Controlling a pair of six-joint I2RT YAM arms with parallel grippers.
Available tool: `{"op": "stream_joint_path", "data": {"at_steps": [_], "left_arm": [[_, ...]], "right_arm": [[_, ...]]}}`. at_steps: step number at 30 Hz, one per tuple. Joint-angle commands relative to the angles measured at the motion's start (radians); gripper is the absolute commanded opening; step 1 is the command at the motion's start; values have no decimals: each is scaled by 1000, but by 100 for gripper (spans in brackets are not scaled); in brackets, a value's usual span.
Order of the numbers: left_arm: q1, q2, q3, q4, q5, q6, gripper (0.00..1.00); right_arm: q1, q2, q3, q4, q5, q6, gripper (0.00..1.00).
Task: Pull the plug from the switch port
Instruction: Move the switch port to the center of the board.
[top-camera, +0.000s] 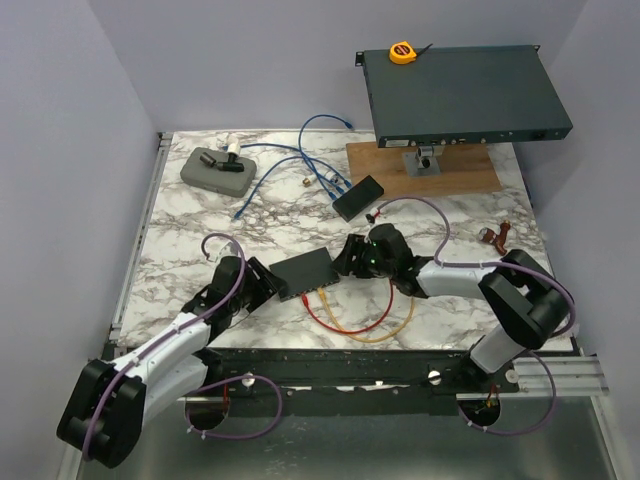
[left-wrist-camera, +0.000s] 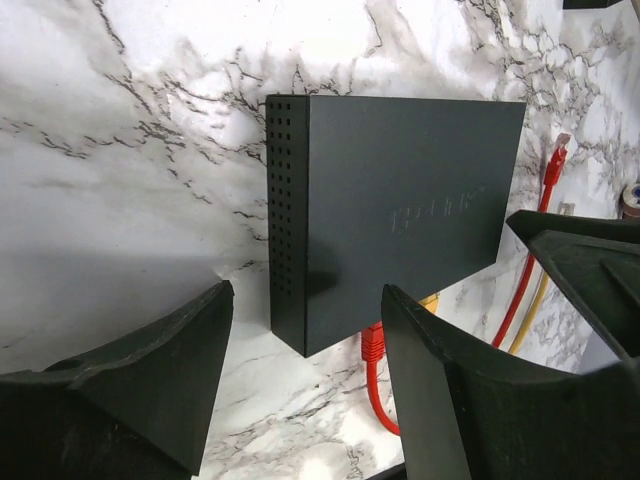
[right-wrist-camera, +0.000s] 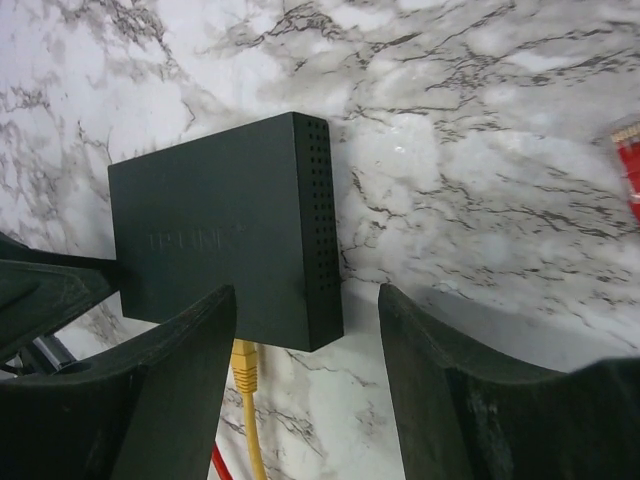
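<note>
The marble table (top-camera: 190, 225) has a little black switch (top-camera: 305, 272) in its middle. The left gripper (top-camera: 262, 285) is at the left end of the switch. The right gripper (top-camera: 350, 258) is at the right end. Both have their fingers spread wide and hold nothing. A red cable (top-camera: 335, 323) and a yellow cable (top-camera: 400, 322) loop on the table near the arms. The red plug (left-wrist-camera: 372, 343) and the yellow plug (right-wrist-camera: 245, 370) sit in ports on the near side of the switch.
</note>
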Motion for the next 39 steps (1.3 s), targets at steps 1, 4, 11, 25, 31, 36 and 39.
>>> {"op": "stream_joint_path", "data": {"at_steps": [1, 4, 11, 25, 31, 36, 39], "left_arm": [[-3, 56, 29, 28, 31, 27, 61], [-5, 83, 30, 29, 33, 26, 61], [-5, 101, 40, 71, 23, 50, 61], [-3, 141, 87, 61, -14, 58, 62], [-3, 17, 90, -68, -110, 34, 65], [-2, -124, 115, -186, -175, 12, 68], [-1, -180, 127, -195, -177, 12, 86]], "right_arm": [[44, 65, 42, 83, -38, 4, 62], [55, 94, 36, 97, -39, 20, 60], [68, 161, 39, 162, -56, 48, 52], [72, 279, 118, 183, -49, 80, 42], [70, 184, 105, 99, 26, 65, 53], [70, 51, 77, 7, 65, 34, 57], [70, -17, 26, 32, 48, 31, 57]]}}
